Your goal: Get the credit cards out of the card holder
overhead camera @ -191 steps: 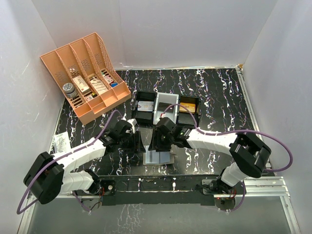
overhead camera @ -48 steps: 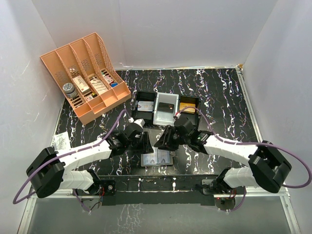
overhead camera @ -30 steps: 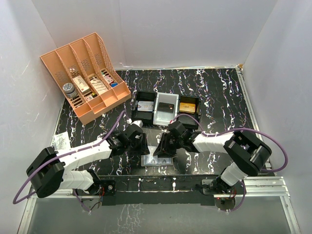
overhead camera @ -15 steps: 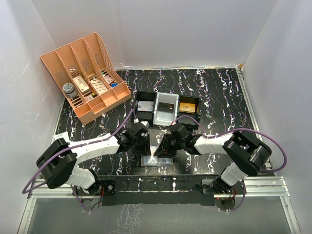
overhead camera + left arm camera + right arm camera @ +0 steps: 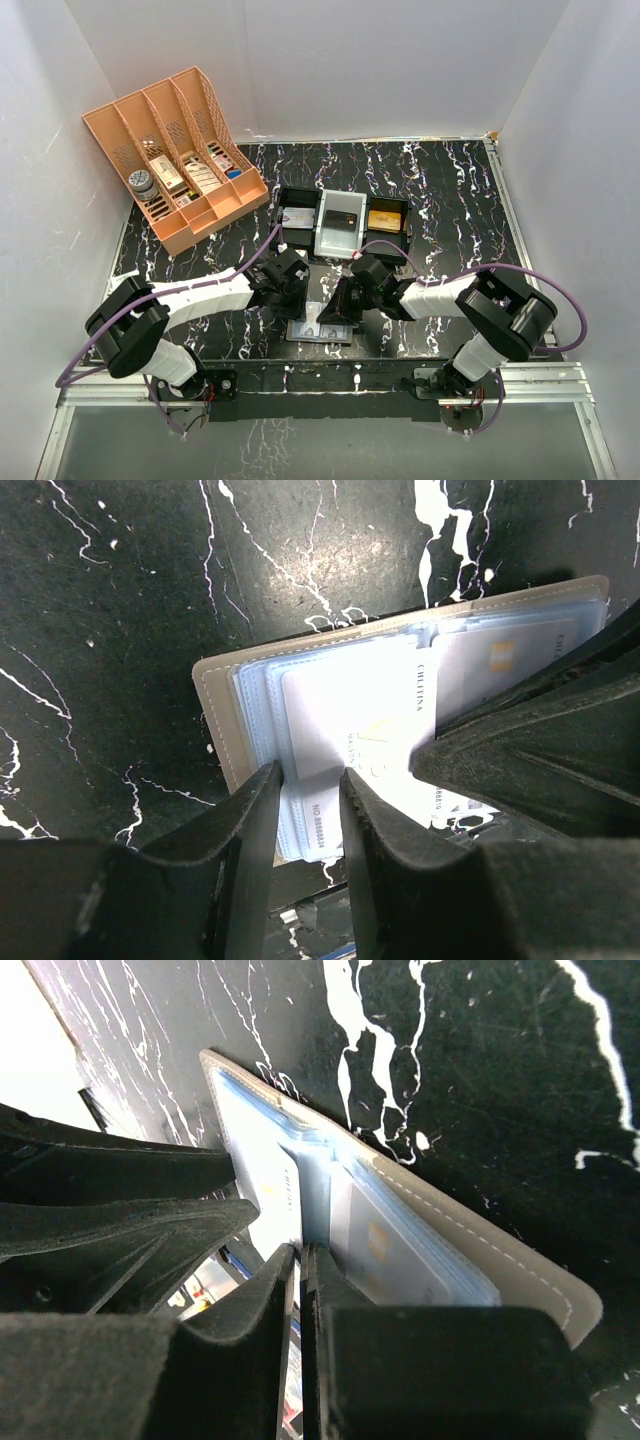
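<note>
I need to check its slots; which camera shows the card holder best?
Left wrist view: the open card holder lies flat, sleeves and a white card clear. The right wrist view shows it slanted, partly blocked; the top view, small and partly covered.

Black, white-veined table (image 5: 450, 190) carrying four things.
Black tray (image 5: 296, 191) mid-table; orange organiser (image 5: 210, 212) just left of it; open card holder (image 5: 312, 332) flat on its near side; white scrap (image 5: 122, 288) well to its near left.
</note>
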